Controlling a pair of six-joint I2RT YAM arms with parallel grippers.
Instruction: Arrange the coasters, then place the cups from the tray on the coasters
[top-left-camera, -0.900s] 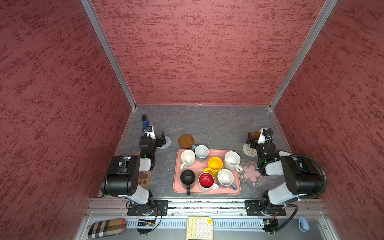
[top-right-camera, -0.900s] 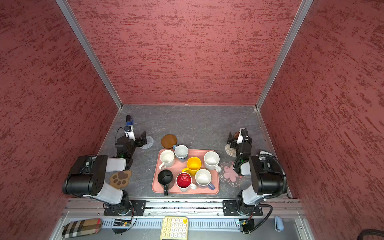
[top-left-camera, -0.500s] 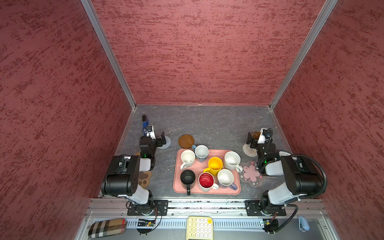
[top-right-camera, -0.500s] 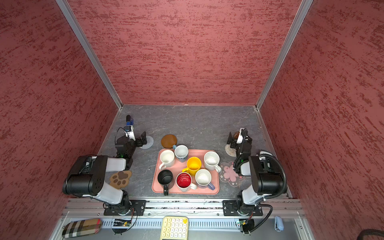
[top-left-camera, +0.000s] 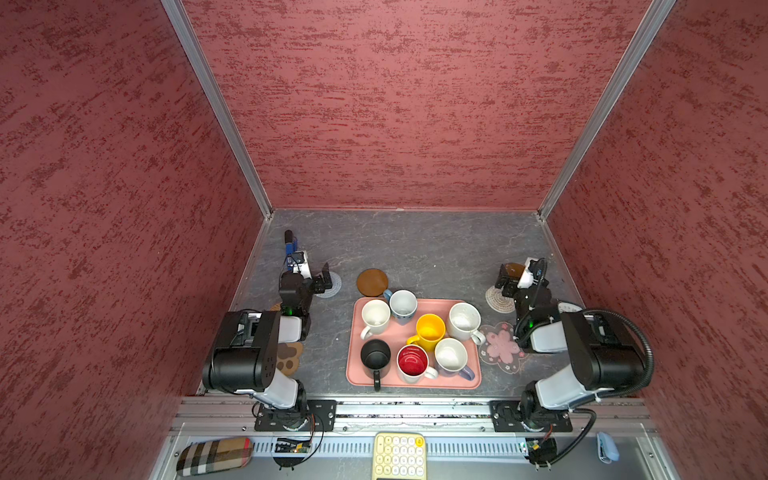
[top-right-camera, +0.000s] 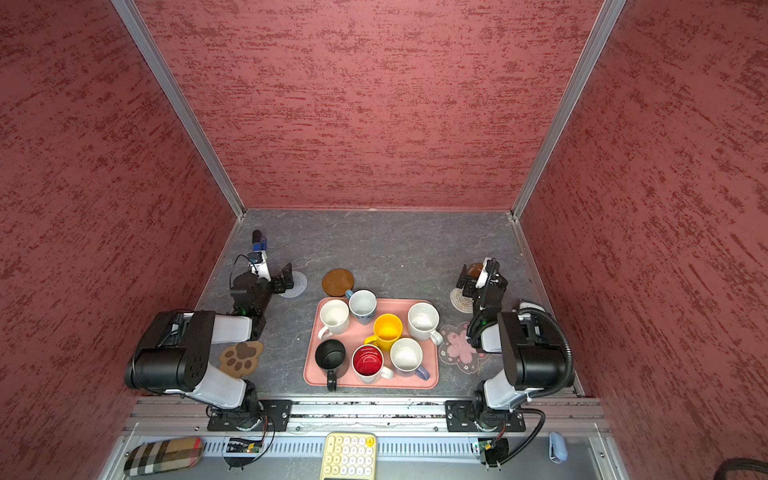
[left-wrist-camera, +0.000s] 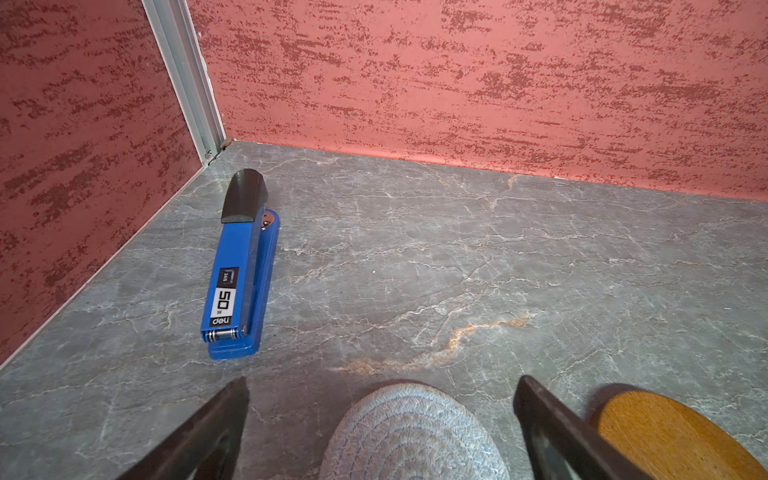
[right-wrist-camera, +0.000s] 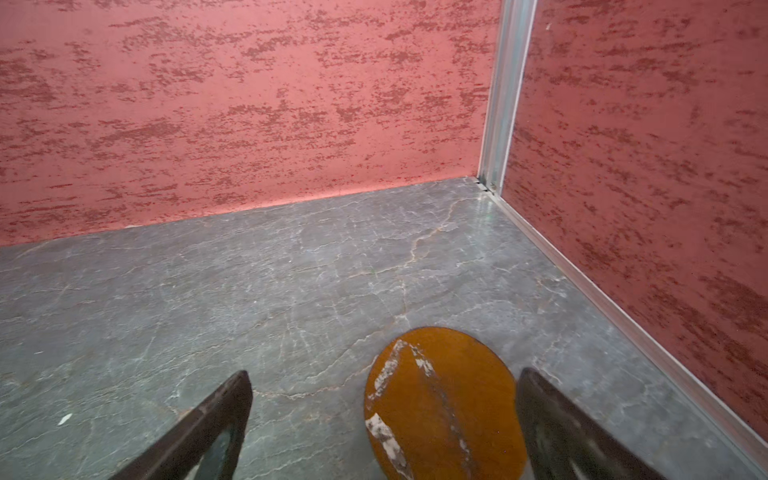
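7 coasters lie bare on the grey, marble-veined table (left-wrist-camera: 457, 249), and 7 glossy cups stand upright, crowded on the tray. Farthest left, the tan paw coaster (top-right-camera: 241, 358), with dark brown toe pads, lies partly under the left arm near the front rail. Behind it shows a sliver of the wicker coaster (top-left-camera: 275, 307), mostly hidden. Near the left wall lies a blue stapler (left-wrist-camera: 241, 266) with a black cap. The left gripper (left-wrist-camera: 381, 384) hangs with its dark fingers spread wide, holding nothing, over the round grey woven coaster (left-wrist-camera: 411, 436), a spiral of braided cord. Just beside that lies a smooth brown disc (top-left-camera: 372, 282), close to the tray's far left corner. The tray (top-left-camera: 436, 305) is salmon pink, a rounded rectangle with a low rim, in the middle near the front. Its back row holds a white cup (top-left-camera: 375, 318), the blue cup (top-left-camera: 402, 303), the yellow cup (top-left-camera: 430, 328) and a second white cup (top-left-camera: 463, 320). Its front row holds the black cup (top-left-camera: 375, 355), the red-lined cup (top-left-camera: 412, 360) and the lavender cup (top-left-camera: 451, 355). Right of the tray, the beige woven coaster (top-left-camera: 496, 301) lies behind the pink flower coaster (top-left-camera: 500, 347). The right gripper (right-wrist-camera: 382, 378), also gaping and empty, straddles a scuffed brown disc (right-wrist-camera: 444, 403) streaked with white.
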